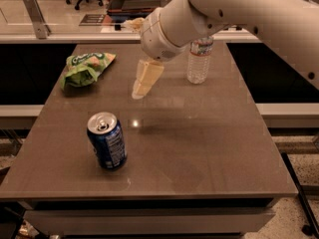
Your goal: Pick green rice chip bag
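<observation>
Item: tabletop with three objects, one gripper above it, pick not yet made.

Your reference is the blue soda can, upright near the front left of the brown table. The green rice chip bag lies crumpled on the tabletop beyond the can and a little to its left, well apart from it and touched by nothing. The gripper hangs beyond the can and slightly to its right, pointing down and to the left, with its tip well above the table surface and empty. You cannot tell whether it is parted or closed. The white arm runs from the gripper to the upper right. A clear water bottle stands upright beyond the can and farther right, partly behind the arm.
</observation>
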